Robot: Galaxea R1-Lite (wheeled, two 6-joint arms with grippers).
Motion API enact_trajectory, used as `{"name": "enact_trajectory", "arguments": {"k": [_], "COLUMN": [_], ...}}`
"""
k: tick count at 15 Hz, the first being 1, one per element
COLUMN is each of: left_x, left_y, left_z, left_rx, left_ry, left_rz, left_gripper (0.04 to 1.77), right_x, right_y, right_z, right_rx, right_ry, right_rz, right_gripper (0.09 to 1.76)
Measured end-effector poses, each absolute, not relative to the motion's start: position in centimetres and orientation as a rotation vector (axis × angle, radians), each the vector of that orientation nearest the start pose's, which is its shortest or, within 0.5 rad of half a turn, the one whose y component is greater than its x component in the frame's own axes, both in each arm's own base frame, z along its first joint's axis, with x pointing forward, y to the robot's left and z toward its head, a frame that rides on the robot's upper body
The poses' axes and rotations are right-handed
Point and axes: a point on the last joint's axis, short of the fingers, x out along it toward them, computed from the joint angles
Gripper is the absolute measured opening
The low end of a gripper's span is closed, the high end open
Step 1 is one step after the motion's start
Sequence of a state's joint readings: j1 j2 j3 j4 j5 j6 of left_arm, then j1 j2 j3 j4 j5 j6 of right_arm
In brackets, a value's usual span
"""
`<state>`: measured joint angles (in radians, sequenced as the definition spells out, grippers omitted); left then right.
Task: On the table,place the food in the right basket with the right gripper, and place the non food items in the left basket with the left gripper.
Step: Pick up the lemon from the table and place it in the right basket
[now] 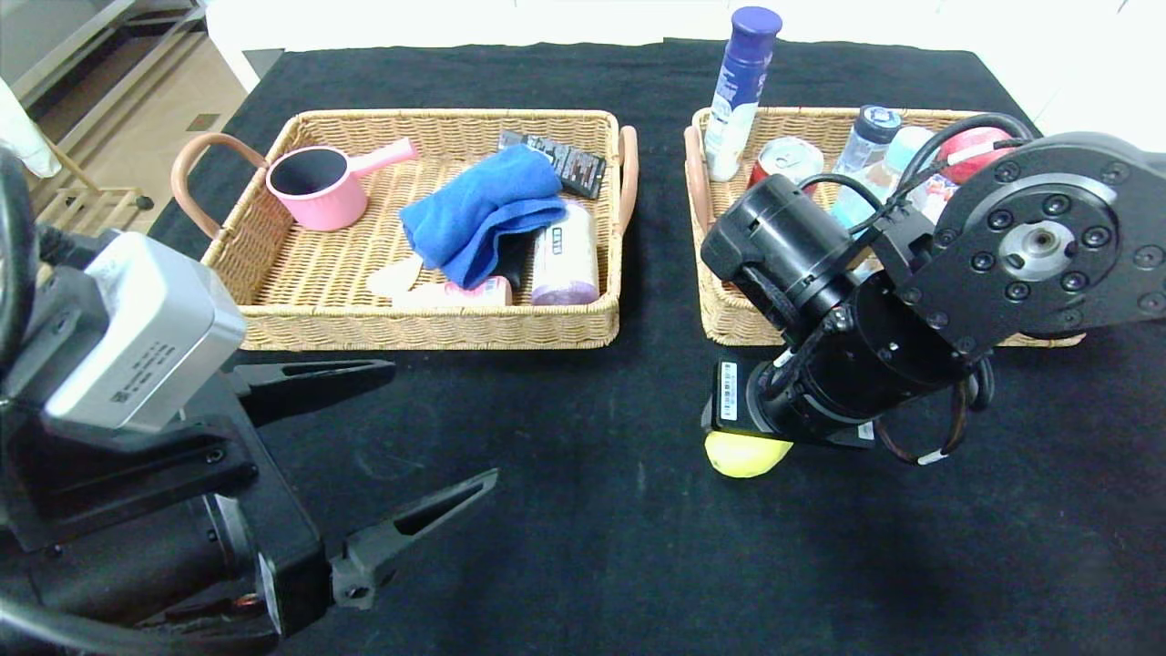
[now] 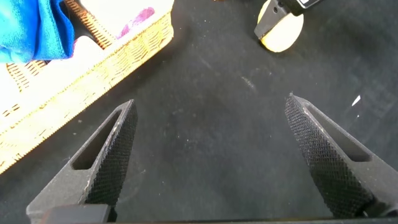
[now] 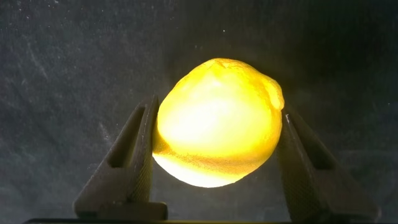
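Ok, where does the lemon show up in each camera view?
Head view: lemon on the black cloth, under the right end effector.
Left wrist view: far off, at the frame's upper edge.
Right wrist view: centre, between the fingers.
Shared landmark: the black cloth.

Black-clothed table [image 1: 583,510], left basket [image 1: 428,328] holding blue cloth [image 1: 483,219] and pink saucepan [image 1: 319,187], right basket [image 1: 729,319] with red can [image 1: 788,157] (arm partly covering it), lemon [image 1: 742,456] beneath right arm, left gripper [image 1: 401,446] spread wide near the front.
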<state>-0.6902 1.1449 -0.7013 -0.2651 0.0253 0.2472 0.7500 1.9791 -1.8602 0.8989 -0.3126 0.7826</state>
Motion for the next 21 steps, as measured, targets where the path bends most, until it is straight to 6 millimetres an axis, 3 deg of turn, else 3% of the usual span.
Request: {"name": "enact_trajectory", "arguments": {"k": [8, 12, 21], "left_x": [13.0, 13.0, 13.2], "left_y": [-10.7, -10.6, -10.8], "left_z": [24.8, 24.8, 24.6], "left_rx": [0.304, 0.315, 0.319], "left_ry": [0.087, 0.075, 0.087], "left_rz": [-0.683, -0.682, -0.683], "left_gripper": [1.72, 1.72, 1.72], "right_x": [26.3, 25.6, 22.8], "right_y": [23.7, 23.1, 19.7], "right_z": [24.3, 25.2, 26.9], "right_rx": [0.211, 0.220, 0.182], "right_ry": [0.962, 0.946, 0.906], "right_rz": [0.025, 0.032, 0.012], "right_gripper": [1.17, 1.17, 1.16]}}
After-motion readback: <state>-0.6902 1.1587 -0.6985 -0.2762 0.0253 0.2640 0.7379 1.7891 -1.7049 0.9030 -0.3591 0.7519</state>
